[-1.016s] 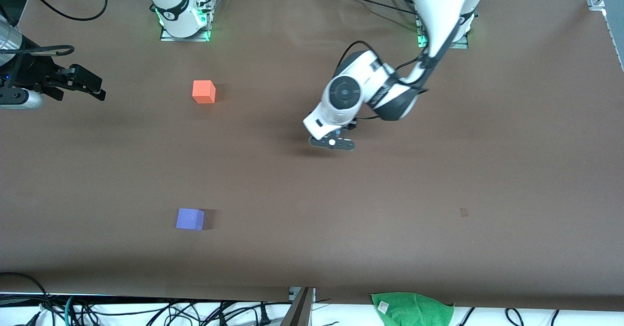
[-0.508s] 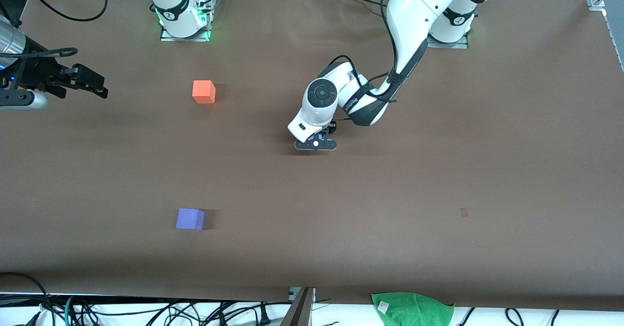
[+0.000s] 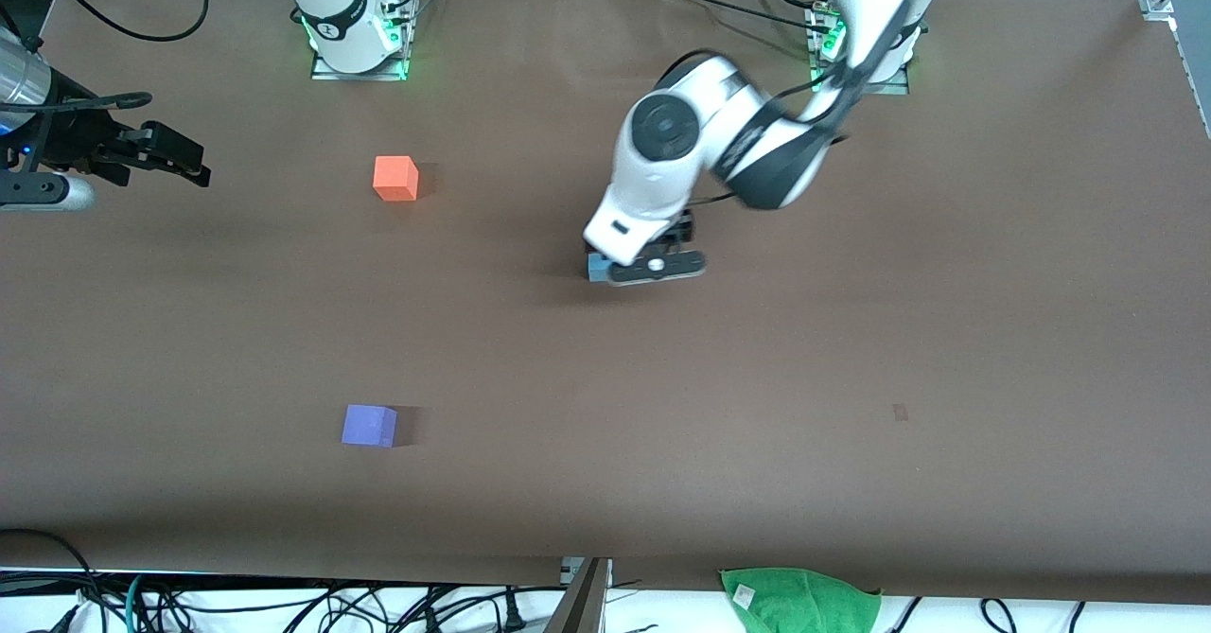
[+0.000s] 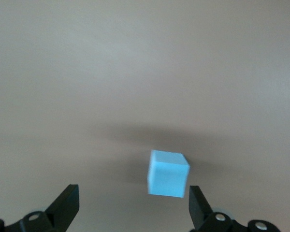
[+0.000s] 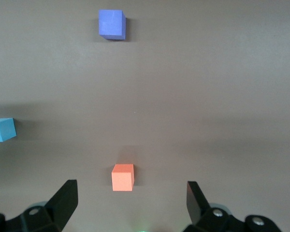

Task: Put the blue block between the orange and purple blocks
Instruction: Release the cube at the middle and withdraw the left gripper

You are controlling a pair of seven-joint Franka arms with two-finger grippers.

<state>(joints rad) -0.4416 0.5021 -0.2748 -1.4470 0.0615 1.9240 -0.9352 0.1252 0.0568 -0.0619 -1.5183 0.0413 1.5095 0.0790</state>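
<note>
Blue block [image 3: 597, 267]: I am seeing it sitting on the brown table [image 3: 851, 378] near the middle, free of any grip, only its edge peeking out from under the left gripper [image 3: 653, 269]. Left gripper: I am holding it well above the block, fingers [image 4: 199, 205] spread wide and released. Orange block [image 3: 395, 179]: lying toward the right arm's end, farther from the front camera than the purple block [image 3: 369, 426]; the two are well apart. Right gripper [image 3: 156, 155]: waiting over the table's edge at its own end, fingers spread, gripping nothing.
</note>
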